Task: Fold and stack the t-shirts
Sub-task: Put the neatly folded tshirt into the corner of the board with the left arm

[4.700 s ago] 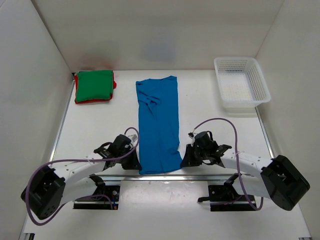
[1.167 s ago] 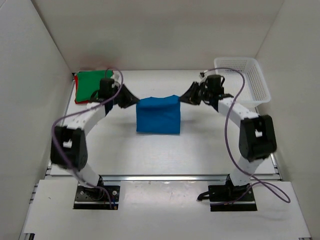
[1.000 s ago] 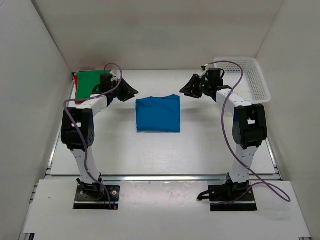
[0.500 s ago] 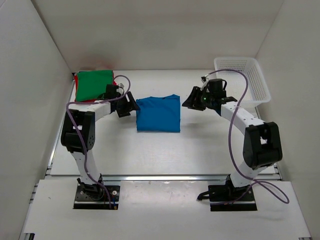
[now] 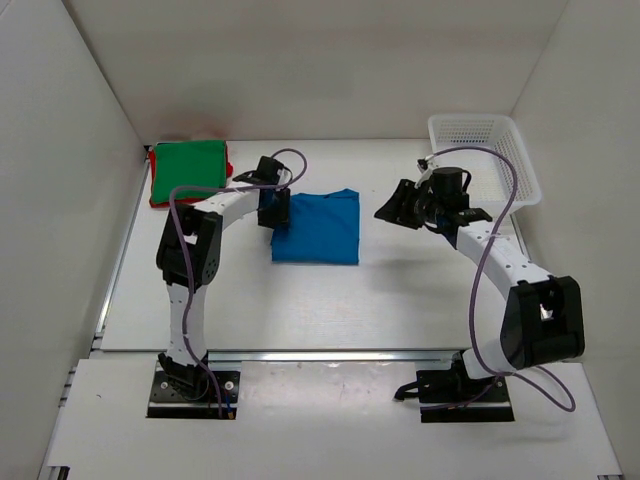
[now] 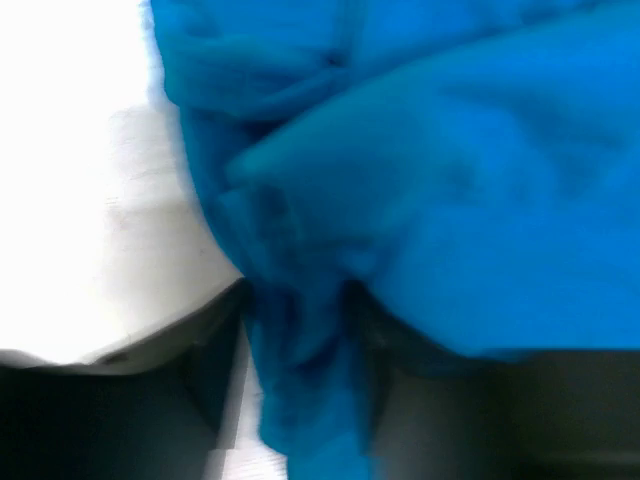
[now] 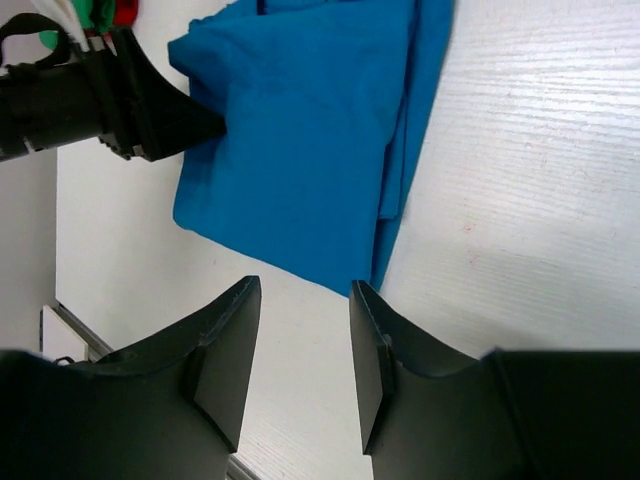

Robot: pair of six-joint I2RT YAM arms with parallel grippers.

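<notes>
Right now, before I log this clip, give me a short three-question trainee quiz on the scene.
1. True or false: the white plastic mesh basket holds a shirt.
2. Which claw reaches the folded bright blue cloth shirt? A: left claw. B: right claw. C: both.
3. What colour shows under the folded green cloth shirt?
Key: 1 false; 2 A; 3 red, a red cloth edge.
</notes>
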